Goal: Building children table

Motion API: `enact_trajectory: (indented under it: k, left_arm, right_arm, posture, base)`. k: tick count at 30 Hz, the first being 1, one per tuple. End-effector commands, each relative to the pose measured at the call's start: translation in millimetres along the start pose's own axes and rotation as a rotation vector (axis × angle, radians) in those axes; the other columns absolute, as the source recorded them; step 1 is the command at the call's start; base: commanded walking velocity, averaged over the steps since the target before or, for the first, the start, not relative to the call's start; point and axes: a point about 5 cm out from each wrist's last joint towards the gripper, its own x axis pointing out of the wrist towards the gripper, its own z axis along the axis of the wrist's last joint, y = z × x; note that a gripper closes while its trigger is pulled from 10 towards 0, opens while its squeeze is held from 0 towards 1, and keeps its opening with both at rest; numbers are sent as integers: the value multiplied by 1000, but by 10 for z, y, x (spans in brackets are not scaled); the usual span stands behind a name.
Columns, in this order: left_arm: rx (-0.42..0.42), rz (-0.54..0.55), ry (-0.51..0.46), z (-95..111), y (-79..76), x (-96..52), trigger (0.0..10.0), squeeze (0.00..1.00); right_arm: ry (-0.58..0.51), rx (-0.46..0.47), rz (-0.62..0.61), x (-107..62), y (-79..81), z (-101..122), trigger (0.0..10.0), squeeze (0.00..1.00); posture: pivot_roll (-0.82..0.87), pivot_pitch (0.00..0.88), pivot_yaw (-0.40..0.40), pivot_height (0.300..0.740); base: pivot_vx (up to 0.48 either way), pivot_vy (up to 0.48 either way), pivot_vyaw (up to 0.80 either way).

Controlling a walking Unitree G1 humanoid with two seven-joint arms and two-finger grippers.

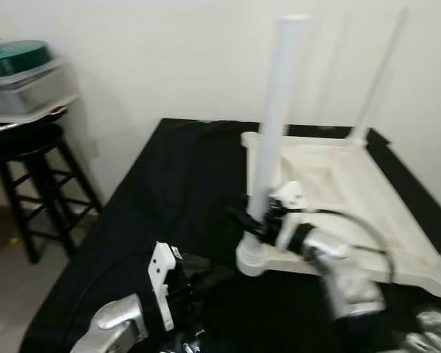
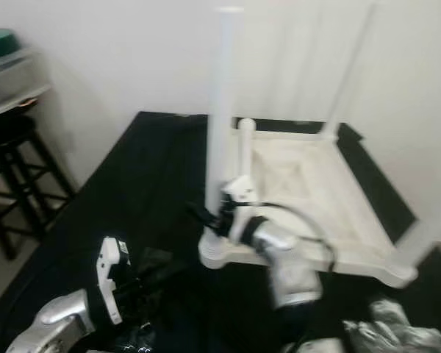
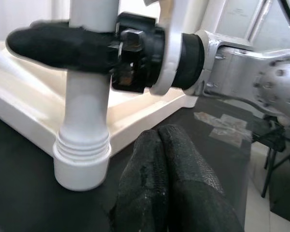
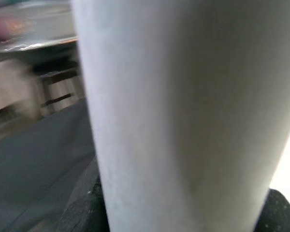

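The white children's table (image 1: 338,191) lies upside down on a black cloth (image 1: 169,191). Its near-left leg (image 1: 275,110) stands upright in its corner socket (image 1: 251,259). My right gripper (image 1: 253,220) is shut on this leg just above the socket. In the left wrist view its black fingers (image 3: 43,46) wrap the leg (image 3: 87,111). The right wrist view shows the leg (image 4: 183,106) pressed close between the pads (image 4: 82,212). My left gripper (image 3: 158,140) hovers low over the cloth, in front of and to the left of the socket, shut and holding nothing.
Another thin leg (image 1: 382,73) rises at the table's far corner, and one leg (image 2: 434,220) shows at the near right. A black wooden stool (image 1: 29,169) bearing a green-lidded container (image 1: 18,62) stands at the left by the wall. Crumpled grey wrapping (image 1: 434,327) lies near right.
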Motion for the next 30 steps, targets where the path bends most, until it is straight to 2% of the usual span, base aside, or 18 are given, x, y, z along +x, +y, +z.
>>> enact_trajectory:
  k: [1, 2, 3, 10, 11, 12, 13, 14, 15, 17, 18, 19, 20, 21, 22, 23, 27, 30]
  left_arm:
    - [-1, -4, 10, 5, 9, -12, 10000, 0]
    - [0, -3, 11, 5, 16, -5, 10000, 0]
    - [0, -3, 11, 5, 16, -5, 10000, 0]
    - [7, -6, 15, 11, 31, 11, 10000, 0]
    - [8, -1, 12, 13, 34, 16, 10000, 0]
    - [8, -1, 12, 13, 34, 16, 10000, 0]
    - [9, 2, 10, 13, 38, 23, 10000, 0]
    - [9, 2, 10, 13, 38, 23, 10000, 0]
    - [10, 3, 9, 12, 42, 31, 10000, 0]
    - [11, 7, 7, 12, 47, 45, 10000, 0]
    - [11, 7, 7, 12, 47, 45, 10000, 0]
    - [11, 8, 5, 12, 50, 52, 10000, 0]
    - [11, 8, 5, 12, 50, 52, 10000, 0]
    - [12, 10, 2, 12, 52, 57, 10000, 0]
    - [12, 11, 1, 12, 55, 63, 10000, 0]
    - [12, 11, 1, 12, 55, 63, 10000, 0]
    - [20, 15, -1, 6, 58, 76, 10000, 0]
    - [22, 18, -2, 2, 63, 82, 10000, 0]
  right_arm:
    - [194, 36, -91, -80, -67, -329, 0, 0]
    - [173, 87, -130, -87, -8, -283, 0, 0]
    - [173, 87, -130, -87, -8, -283, 0, 0]
    - [159, 23, -118, 5, -47, -130, 0, 0]
    - [151, 20, -102, 35, -68, -87, 10000, 0]
    - [151, 20, -102, 35, -68, -87, 10000, 0]
    - [125, 17, -66, 76, -123, -13, 10000, 992]
    - [125, 17, -66, 76, -123, -13, 10000, 992]
    - [89, 19, 0, 122, -182, 77, 10000, 1000]
    - [-40, 0, 183, 153, -232, 359, 10000, 1000]
    - [-40, 0, 183, 153, -232, 359, 10000, 1000]
    - [-92, -28, 302, 125, -247, 466, 10000, 482]
    - [-92, -28, 302, 125, -247, 466, 10000, 482]
    - [-119, -64, 410, 76, -275, 537, 10000, 0]
    - [-127, -87, 473, 43, -299, 569, 10000, 0]
    - [-127, -87, 473, 43, -299, 569, 10000, 0]
    - [-70, -129, 625, 56, -462, 562, 10000, 0]
    - [-46, -139, 639, 136, -534, 552, 10000, 0]
  posture:
    - [-14, 0, -4, 740]
    - [-28, 0, 4, 740]
    - [-28, 0, 4, 740]
    - [-18, 0, -7, 740]
    - [-14, 0, -7, 740]
    - [-14, 0, -7, 740]
    - [-12, 0, -9, 740]
    - [-12, 0, -9, 740]
    - [-11, 0, -13, 740]
    - [-10, 0, -15, 740]
    - [-10, 0, -15, 740]
    - [-10, 0, -17, 740]
    - [-10, 0, -17, 740]
    - [-10, 0, -20, 740]
    - [-9, 0, -22, 740]
    - [-9, 0, -22, 740]
    - [2, 0, -29, 740]
    - [7, 0, -32, 740]
  base:
    - [0, 0, 0]
    - [0, 0, 0]
    - [0, 0, 0]
    - [0, 0, 0]
    - [0, 0, 0]
    - [0, 0, 0]
    - [0, 0, 0]
    - [0, 0, 0]
    - [0, 0, 0]
    - [0, 0, 0]
    - [0, 0, 0]
    - [0, 0, 0]
    - [0, 0, 0]
    - [0, 0, 0]
    - [0, 0, 0]
    - [0, 0, 0]
    - [0, 0, 0]
    - [0, 0, 0]
